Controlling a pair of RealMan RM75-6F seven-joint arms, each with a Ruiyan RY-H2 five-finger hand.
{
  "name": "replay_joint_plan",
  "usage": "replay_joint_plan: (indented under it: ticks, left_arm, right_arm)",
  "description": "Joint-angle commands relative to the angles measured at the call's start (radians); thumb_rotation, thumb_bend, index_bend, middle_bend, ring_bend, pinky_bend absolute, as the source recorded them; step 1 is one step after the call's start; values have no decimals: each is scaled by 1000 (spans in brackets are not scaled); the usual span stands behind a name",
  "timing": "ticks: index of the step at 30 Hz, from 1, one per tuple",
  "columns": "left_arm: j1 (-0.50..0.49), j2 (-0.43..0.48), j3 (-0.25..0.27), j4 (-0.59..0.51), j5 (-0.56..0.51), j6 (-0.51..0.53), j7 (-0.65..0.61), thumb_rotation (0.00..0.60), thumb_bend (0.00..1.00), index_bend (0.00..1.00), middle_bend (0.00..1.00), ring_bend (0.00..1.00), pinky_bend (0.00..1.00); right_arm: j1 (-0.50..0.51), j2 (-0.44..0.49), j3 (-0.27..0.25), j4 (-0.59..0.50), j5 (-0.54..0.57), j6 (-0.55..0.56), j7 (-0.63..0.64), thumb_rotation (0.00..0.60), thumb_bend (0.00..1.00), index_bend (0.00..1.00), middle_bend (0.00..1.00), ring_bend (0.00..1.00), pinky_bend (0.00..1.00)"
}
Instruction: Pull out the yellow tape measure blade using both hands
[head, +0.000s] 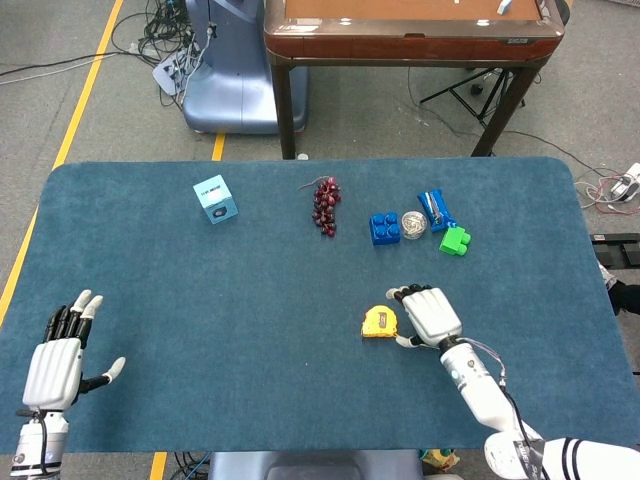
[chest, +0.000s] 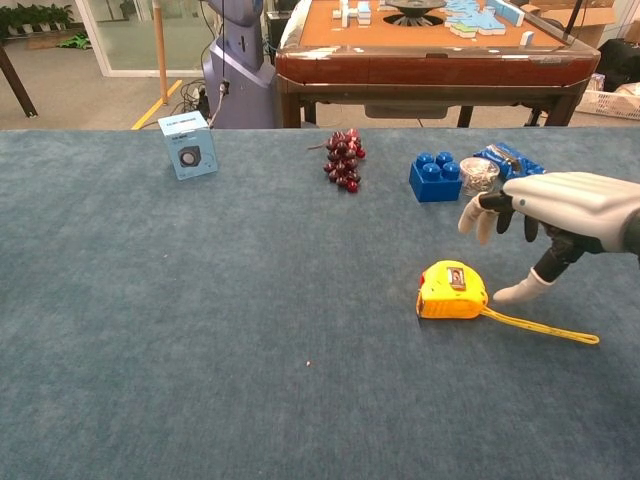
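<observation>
Right robot hand hovers palm-down just right of the yellow tape measure, fingers spread and slightly curled, holding nothing. In the chest view the right robot hand sits above and right of the case, thumb tip low near the wrist strap, contact unclear. The tape measure case lies flat on the counter, center-right, with its wrist strap running right toward the near edge; the strap's looped end shows free in the chest view.

Left robot hand is far off at the near-left corner of the counter, fingers spread, empty, well apart from the tape measure. It shows only in the head view.

Wide bare blue surface between the two hands and in front of the case; open room left of the case as well.

Toward the far edge: light blue box far-left, grape bunch at center, then a cluster to the right of blue block, small round container, blue packet and green block. The green block is the nearest clutter to the right hand, still apart from it. Beyond the counter stands a brown wooden table on the floor.
</observation>
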Motion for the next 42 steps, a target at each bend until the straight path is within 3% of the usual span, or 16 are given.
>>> replay_joint_plan:
  ticks: [1, 12, 27, 30, 35, 42]
  left_arm:
    - [1, 1, -1, 1, 2, 0, -4, 600, 196, 18, 0, 0, 0]
    - [7, 3, -2, 6, 1, -6, -18, 600, 196, 18, 0, 0, 0]
    - [10, -4, -7, 18, -1, -11, -30, 600, 196, 18, 0, 0, 0]
    - [10, -5, -8, 19, -1, -12, -30, 600, 195, 18, 0, 0, 0]
    - [7, -4, -12, 17, -8, -21, -38, 600, 195, 17, 0, 0, 0]
    - [-65, 26, -77, -9, -63, -117, -73, 600, 196, 18, 0, 0, 0]
  right_arm:
    - [19, -26, -1, 24, 20, -12, -13, 600, 207, 283, 334, 288, 372]
    - [65, -112, -18, 111, 68, -21, -40, 600, 207, 283, 334, 288, 372]
    - [102, -146, -27, 148, 112, -29, -47, 600, 210, 283, 335, 288, 372]
    - [109, -148, -31, 149, 115, -29, -49, 600, 288, 305, 357, 290, 372]
    - [113, -148, -28, 142, 124, -27, -35, 600, 506, 468, 488, 361, 372]
    - [144, -101, 29, 14, 160, -21, -18, 600, 562, 544, 553, 402, 372]
